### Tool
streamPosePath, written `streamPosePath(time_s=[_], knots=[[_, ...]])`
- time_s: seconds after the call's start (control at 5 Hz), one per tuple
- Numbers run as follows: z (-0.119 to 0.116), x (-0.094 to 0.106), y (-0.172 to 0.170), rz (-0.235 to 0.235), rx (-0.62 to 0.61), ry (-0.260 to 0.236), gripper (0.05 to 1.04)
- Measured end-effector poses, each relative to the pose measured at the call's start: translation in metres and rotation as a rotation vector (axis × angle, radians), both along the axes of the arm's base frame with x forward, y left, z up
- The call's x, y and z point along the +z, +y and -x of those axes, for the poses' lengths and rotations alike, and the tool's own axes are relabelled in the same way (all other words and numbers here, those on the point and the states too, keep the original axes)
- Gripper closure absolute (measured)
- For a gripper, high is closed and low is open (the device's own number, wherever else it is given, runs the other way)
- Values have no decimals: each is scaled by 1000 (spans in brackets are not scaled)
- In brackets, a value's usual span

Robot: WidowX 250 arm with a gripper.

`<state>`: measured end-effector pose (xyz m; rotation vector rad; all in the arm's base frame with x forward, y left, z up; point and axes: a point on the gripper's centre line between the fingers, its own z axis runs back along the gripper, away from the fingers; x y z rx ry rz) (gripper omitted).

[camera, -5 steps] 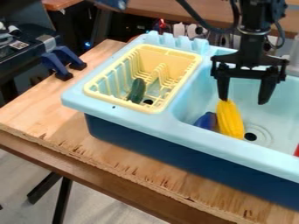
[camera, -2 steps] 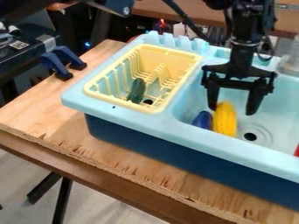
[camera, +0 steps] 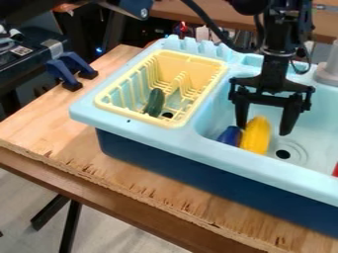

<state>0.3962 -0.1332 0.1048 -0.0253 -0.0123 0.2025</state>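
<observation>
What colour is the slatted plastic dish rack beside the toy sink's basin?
The slatted plastic dish rack is pale yellow, clearest in the camera view.

The arm (camera: pixel 282 37) is black, with blocky housings stacked over a narrower wrist (camera: pixel 274 64) above the sink (camera: pixel 218 151); the end effector (camera: pixel 264 130) there is black too, with a wide crossbar, small knobs at its ends and two tapering fingers; a thick black cable (camera: pixel 214 28) loops behind the sink, and a thinner one (camera: pixel 308 62) curls beside the wrist; farther up behind the sink, a blue-grey joint (camera: pixel 135 6) bears a pale round screw (camera: pixel 144 13).
</observation>
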Motion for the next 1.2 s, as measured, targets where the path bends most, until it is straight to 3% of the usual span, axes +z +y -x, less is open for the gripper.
streamPosePath(time_s=[0.2, 0.4, 0.8, 1.0, 1.2], knots=[[3, -3, -2, 0, -15, 9, 394], [6, -4, -3, 4, -28, -1, 461], [5, 0, -4, 13, -68, -23, 470], [-15, 42, -18, 35, -130, -145, 497], [-26, 59, -31, 64, -148, -217, 497]])
